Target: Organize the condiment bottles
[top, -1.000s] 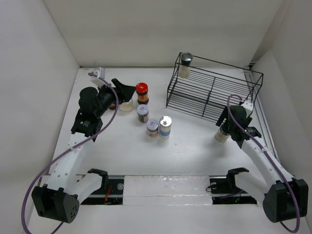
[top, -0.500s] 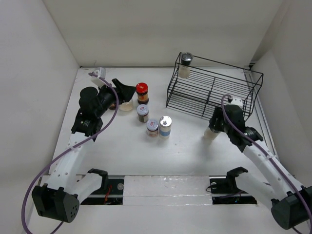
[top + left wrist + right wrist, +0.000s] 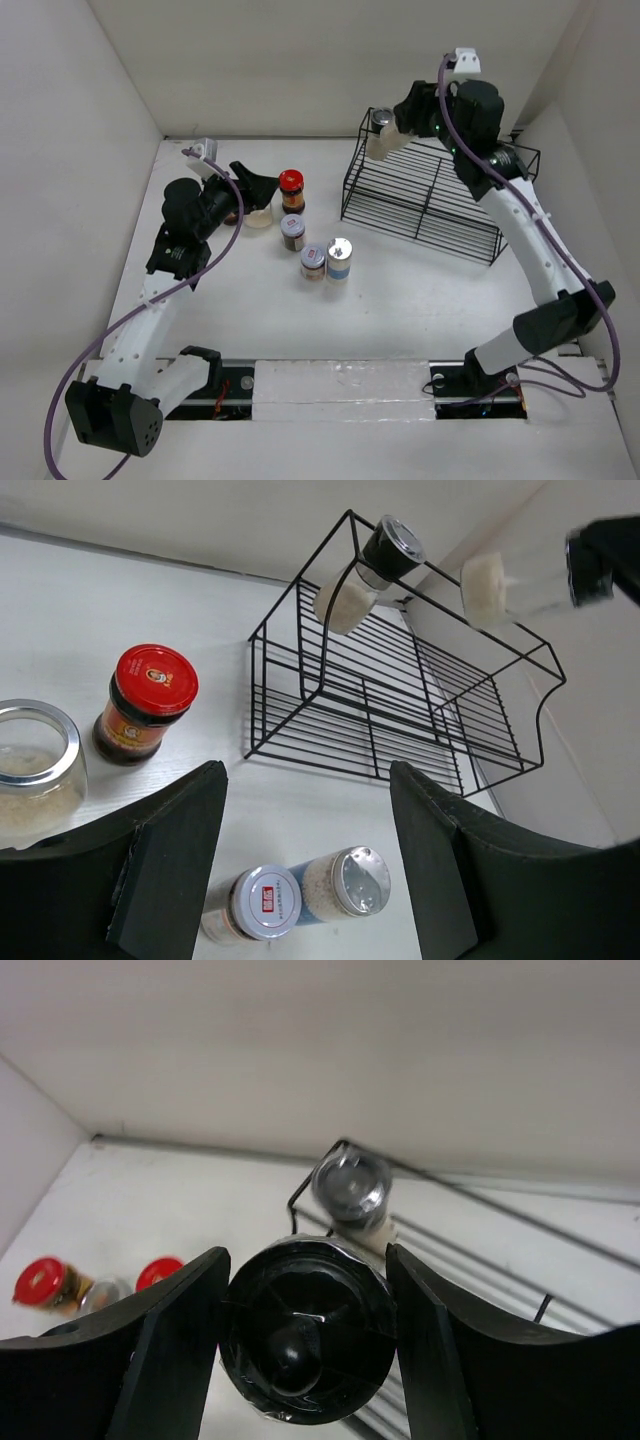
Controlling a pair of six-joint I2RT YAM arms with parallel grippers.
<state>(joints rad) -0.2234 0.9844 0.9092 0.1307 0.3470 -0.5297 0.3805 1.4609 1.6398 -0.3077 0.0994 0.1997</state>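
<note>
Right jaws are clamped on the black cap of a held shaker (image 3: 497, 585) with pale contents. It is held in the air over the far left corner of the black wire rack (image 3: 430, 195). The rack is set toward the far right corner of the table (image 3: 400, 300). A silver-topped shaker (image 3: 381, 128), also pale inside, is perched on that same rack corner, near the held one; contact between them cannot be told.

Left jaws are seen partly open with nothing between them, high over the far left part of the table. A silver-rimmed jar (image 3: 35, 770) with pale contents is found just outside one finger. A red-capped jar (image 3: 291, 185) is placed just beside it.

Three more are grouped toward the table's middle: a brown-filled jar (image 3: 293, 232), a white-lidded jar (image 3: 313, 262) and a silver-capped shaker (image 3: 340, 258). The last two are side by side.
</note>
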